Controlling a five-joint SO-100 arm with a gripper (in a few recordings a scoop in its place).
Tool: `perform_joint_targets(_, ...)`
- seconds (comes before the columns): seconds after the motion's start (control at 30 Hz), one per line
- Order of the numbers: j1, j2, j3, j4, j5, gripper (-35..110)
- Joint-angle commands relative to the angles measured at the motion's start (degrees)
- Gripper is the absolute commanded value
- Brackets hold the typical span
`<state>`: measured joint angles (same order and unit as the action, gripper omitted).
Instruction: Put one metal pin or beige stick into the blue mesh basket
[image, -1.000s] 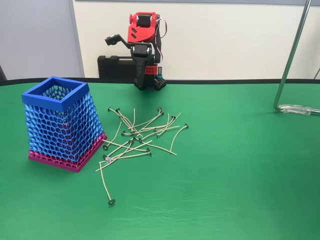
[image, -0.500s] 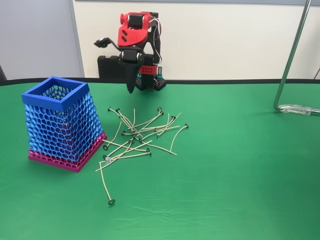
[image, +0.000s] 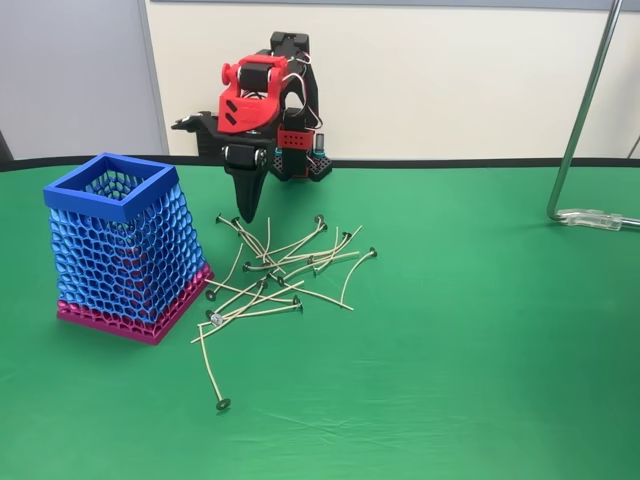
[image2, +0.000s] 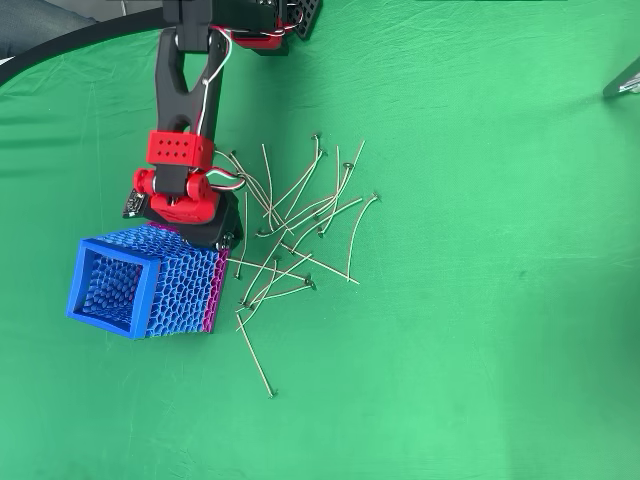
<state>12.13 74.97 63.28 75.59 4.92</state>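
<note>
The red-and-black arm (image: 262, 95) leaned forward from its base at the back of the green table (image: 480, 330); in the fixed view its tool (image: 222, 155) stood wide open, one dark finger (image: 246, 195) pointing down toward the nearest sticks and the other finger (image: 195, 124) stuck out level to the left; nothing was held between them. In the overhead view the tool's body (image2: 185, 195) hung above the table just beside the upper right corner of the blue mesh basket (image2: 113, 290), with its fingers hidden beneath it.

The beige sticks (image: 285, 265), each with a small dark round head, lay in a loose crossed heap on the table to the right of the basket in the fixed view; the same heap (image2: 295, 230) spread to the right of the tool in the overhead view. One stick (image: 211, 368) lay apart at the front of the heap, its head toward the camera; from above that stick (image2: 256, 356) ran down and to the right, below the rest.

The basket (image: 110, 187) stood upright at the left of the table on its magenta base (image: 130, 322); whether anything lay inside could not be told. A bent metal stand (image: 585, 120) rose at the right edge.
</note>
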Motion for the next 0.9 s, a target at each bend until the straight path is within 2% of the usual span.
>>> perform_joint_targets(0.0,0.44,-0.7,-3.34,0.35,0.35,1)
perform_joint_targets(0.87,-6.24,-14.15,-13.45,2.02,-3.08,2)
